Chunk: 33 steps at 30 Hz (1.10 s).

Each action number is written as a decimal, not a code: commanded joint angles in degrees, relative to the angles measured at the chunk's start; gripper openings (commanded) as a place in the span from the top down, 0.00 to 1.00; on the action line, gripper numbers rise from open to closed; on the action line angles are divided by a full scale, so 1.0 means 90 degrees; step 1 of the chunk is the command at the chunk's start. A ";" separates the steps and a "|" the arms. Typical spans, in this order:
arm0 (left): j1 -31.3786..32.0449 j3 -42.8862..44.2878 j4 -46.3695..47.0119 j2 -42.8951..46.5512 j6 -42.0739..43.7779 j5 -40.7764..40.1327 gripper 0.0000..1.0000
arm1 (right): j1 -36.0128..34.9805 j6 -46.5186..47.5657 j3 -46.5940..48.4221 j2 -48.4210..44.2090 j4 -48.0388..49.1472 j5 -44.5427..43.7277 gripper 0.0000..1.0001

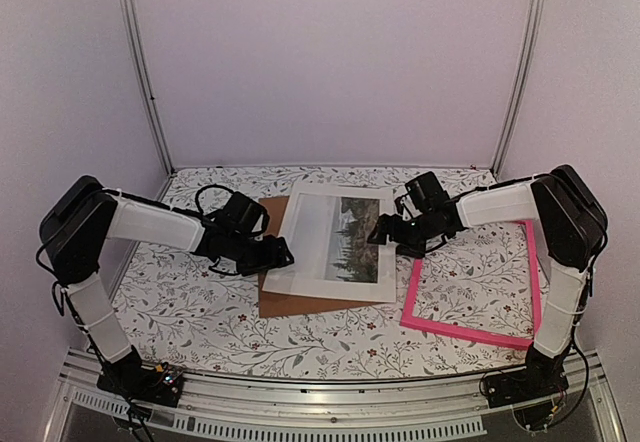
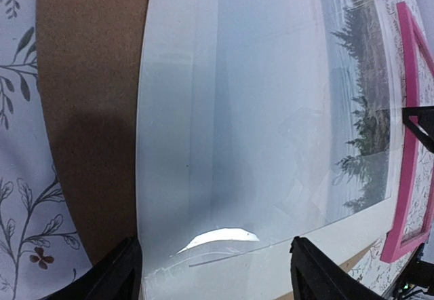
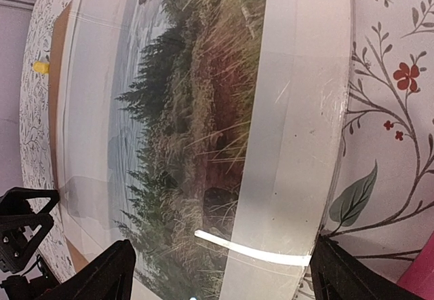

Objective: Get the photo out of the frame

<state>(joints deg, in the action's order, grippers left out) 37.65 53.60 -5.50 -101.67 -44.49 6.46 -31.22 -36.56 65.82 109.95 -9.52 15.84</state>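
The photo (image 1: 335,242), white-bordered with dark trees and pale sky, lies in the middle of the table on a brown backing board (image 1: 290,300). A clear sheet appears to lie over it, its edge showing in both wrist views. The pink frame (image 1: 470,327) lies flat to the right, apart from the photo and with only tablecloth inside it. My left gripper (image 1: 283,255) stands open at the photo's left edge (image 2: 203,144), fingers (image 2: 116,274) wide over the white border. My right gripper (image 1: 385,232) is open at the photo's right edge (image 3: 203,110), with nothing between its fingers (image 3: 349,276).
A floral tablecloth (image 1: 200,302) covers the table. Pale walls with metal uprights (image 1: 140,62) close in the back and sides. The frame's pink bar (image 2: 413,110) runs past the photo's far side in the left wrist view. A small yellow object (image 3: 42,66) sits beyond the board.
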 commanded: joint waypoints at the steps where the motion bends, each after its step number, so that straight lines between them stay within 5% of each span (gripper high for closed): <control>1: 0.0094 -0.0124 -0.0412 0.0126 -0.0071 0.0132 0.23 | -0.0055 0.0087 0.0197 0.0030 -0.0046 0.0193 0.08; 33: 0.0094 -0.0126 -0.0349 -0.0067 -0.0120 0.0054 0.23 | 0.0212 -0.0483 -0.0212 -0.0610 0.0530 0.1409 0.09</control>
<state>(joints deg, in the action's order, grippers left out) 37.71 53.54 -6.79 -101.14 -44.91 6.55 -29.04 -40.07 64.77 106.34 -6.50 25.56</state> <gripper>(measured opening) 0.770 0.915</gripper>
